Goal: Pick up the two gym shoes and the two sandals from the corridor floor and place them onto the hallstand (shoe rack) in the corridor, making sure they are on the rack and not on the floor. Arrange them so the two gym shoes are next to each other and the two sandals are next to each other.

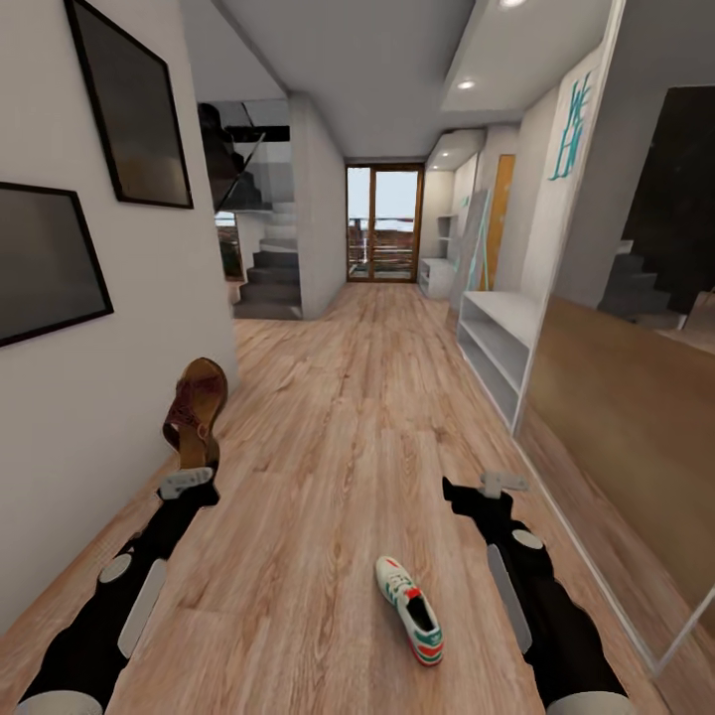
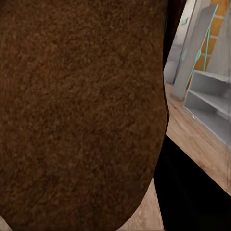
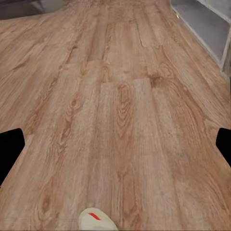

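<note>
L tool (image 1: 189,481) holds one sandal (image 1: 197,409) upright, off the corridor floor (image 1: 338,417). R tool (image 1: 494,487) wide, empty. One gym shoe (image 1: 409,609) lies on floor betw. arms; hallstand (image 1: 494,343) well ahead at right wall.

Both my arms reach forward, low.
My left gripper (image 1: 189,484) is clamped on a sandal (image 1: 198,409), holding it upright; my right gripper (image 1: 494,489) hovers with its fingers (image 3: 9,149) spread wide, holding nothing.

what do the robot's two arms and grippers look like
Both arms are glossy black with pale grey oval and strip-shaped panels along the forearms. The left gripper and right gripper end in black fingers, with a light grey part at each wrist. No cables or markings show.
</note>
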Motion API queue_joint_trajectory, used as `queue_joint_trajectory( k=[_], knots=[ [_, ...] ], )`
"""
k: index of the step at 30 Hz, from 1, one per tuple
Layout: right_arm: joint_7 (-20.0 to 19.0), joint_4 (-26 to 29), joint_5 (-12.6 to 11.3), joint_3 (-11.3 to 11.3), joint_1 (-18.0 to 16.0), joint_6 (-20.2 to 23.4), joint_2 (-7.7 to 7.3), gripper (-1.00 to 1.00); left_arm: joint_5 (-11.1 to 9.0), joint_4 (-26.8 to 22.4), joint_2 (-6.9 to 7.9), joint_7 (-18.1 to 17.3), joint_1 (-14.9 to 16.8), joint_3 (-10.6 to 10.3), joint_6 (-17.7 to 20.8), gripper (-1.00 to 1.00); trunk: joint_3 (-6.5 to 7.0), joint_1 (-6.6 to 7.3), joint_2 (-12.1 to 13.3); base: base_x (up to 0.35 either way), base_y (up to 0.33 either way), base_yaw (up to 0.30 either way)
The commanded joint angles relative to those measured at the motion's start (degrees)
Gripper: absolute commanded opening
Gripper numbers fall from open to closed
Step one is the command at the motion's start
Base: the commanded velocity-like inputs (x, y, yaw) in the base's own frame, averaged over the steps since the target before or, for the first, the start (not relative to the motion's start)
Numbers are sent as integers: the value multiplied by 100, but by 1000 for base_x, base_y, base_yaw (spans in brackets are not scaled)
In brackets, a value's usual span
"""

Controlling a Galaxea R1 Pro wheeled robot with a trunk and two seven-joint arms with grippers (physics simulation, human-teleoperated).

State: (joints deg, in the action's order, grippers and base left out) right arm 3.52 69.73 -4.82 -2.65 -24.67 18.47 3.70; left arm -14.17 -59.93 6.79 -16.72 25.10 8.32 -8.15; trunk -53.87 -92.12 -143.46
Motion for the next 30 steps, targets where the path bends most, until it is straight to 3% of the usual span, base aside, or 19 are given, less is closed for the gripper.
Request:
queue_joint_trajectory(
  k=[1,7,11,14,17,22,30],
  knots=[
    [26,-147,-49,2,-3,-239,3,100,-52,-94,2,-33,3,-13,176,-100,-6,-2,-2,280,-100,0],
    [26,-812,-39,17,-3,-1199,4,100,-44,-551,2,-31,3,-74,823,-100,-6,-2,-2,163,-72,0],
    [26,-1293,47,25,-3,-1491,2,100,-41,-679,5,-25,3,-283,1145,-100,-6,-2,-2,19,-9,0],
    [26,-1555,309,33,-3,-1546,6,100,-34,-736,1,-25,3,-382,1254,-100,-6,-2,-2,5,-2,0],
    [42,-1663,825,36,-3,-1565,8,100,-14,-768,-2,-22,3,-476,1298,-100,-6,-2,-2,1,-1,17],
    [52,-1679,978,34,-3,-1566,8,100,-8,-773,-3,-22,3,-502,1305,-100,-6,-2,-2,42,-41,179],
    [53,-1678,982,14,-3,-1574,8,100,-7,-774,-3,-24,3,-507,1305,-100,-6,-2,-2,24,-61,38]
  ],
)
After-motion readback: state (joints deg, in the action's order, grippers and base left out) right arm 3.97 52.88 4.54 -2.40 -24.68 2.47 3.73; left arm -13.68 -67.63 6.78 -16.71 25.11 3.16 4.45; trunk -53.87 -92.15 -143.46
